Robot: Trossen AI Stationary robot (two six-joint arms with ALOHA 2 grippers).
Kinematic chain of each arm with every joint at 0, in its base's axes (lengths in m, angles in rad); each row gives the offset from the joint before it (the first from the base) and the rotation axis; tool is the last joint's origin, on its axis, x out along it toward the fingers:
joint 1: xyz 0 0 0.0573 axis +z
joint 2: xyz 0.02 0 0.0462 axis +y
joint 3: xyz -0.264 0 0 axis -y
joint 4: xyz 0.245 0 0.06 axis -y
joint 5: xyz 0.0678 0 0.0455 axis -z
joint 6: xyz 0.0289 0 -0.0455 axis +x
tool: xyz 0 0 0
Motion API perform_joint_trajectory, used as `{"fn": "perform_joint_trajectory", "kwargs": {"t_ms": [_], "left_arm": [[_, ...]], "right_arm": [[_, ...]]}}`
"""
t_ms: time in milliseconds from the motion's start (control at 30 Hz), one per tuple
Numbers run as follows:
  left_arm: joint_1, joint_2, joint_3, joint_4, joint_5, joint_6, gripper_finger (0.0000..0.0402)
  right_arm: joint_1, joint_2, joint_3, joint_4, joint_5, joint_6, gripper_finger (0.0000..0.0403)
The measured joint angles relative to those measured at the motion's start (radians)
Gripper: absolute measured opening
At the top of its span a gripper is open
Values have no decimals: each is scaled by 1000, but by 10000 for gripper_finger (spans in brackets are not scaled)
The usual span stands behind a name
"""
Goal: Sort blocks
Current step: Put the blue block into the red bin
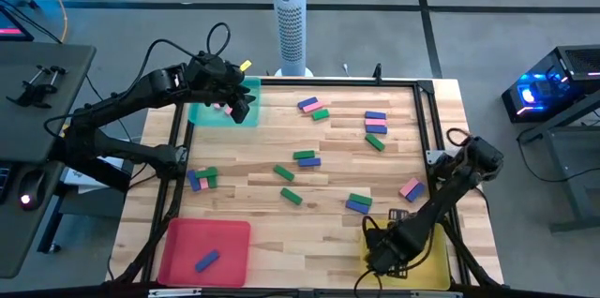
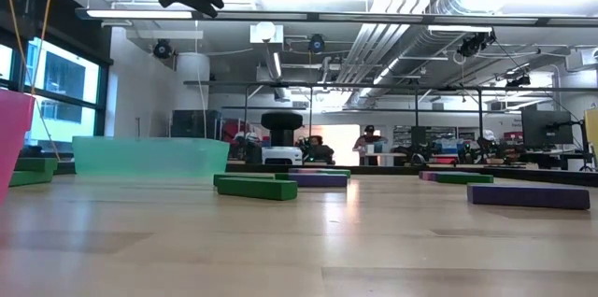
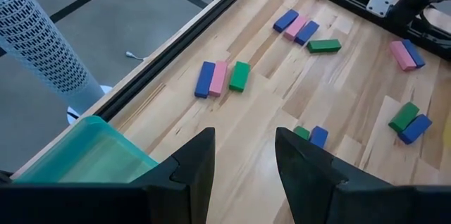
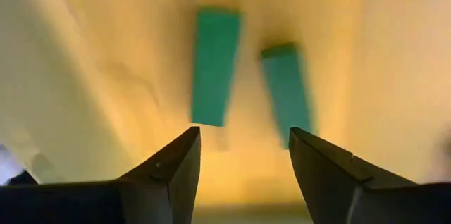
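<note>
Blocks [image 1: 375,129] lie scattered over the worktop [image 1: 253,195], with sorting part done: one blue bar [image 1: 207,260] rests in the red tray [image 1: 178,242], two green bars [image 4: 215,65] lie in the yellow tray [image 1: 441,256], and a pink bar [image 1: 223,108] seems to sit in the teal tray [image 1: 202,115], though the left arm hides most of it.

Right tool [image 4: 243,175] hangs low inside the yellow tray, its fingers [image 4: 173,171] spread with nothing between them and both green bars lying free on the tray floor just ahead. I judge this a drop-off just made. Left tool [image 3: 243,168] hovers above the teal tray's edge, fingers partly apart and empty.

Next, the right arm would need to lift clear of its tray wall and each arm reach for a loose bar of matching colour. Several sit pressed side by side in mixed groups, such as the blue, pink and green trio [image 3: 222,78] near the far rail, so a clean pick calls for fingers set across one bar's narrow width without nudging its neighbours.

The bars are small, flat, matte rectangles in pink, blue and green, all alike in shape and much smaller than the trays.
</note>
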State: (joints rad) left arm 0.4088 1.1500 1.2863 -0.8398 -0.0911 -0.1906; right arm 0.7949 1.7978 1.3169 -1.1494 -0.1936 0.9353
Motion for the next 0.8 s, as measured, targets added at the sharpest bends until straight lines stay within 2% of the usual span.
{"fn": "perform_joint_trajectory", "kwargs": {"t_ms": [133,300,467,567,633,700,800], "left_arm": [[0,0,0,4,1,-3,138],[-7,0,0,30,16,-17,138],[-35,0,0,102,90,-1,138],[-56,0,0,152,144,44,138],[-70,0,0,178,177,76,138],[-85,0,0,196,195,104,138],[-109,0,0,200,204,135,138]], "right_arm": [[0,-75,102,-106,147,33,193],[-36,-201,182,-219,320,208,192],[-104,-373,156,-164,541,342,192],[-152,-477,106,-53,710,308,192],[-190,-541,60,46,792,230,192],[-236,-599,4,150,821,141,192],[-317,-665,-88,298,806,20,192]]}}
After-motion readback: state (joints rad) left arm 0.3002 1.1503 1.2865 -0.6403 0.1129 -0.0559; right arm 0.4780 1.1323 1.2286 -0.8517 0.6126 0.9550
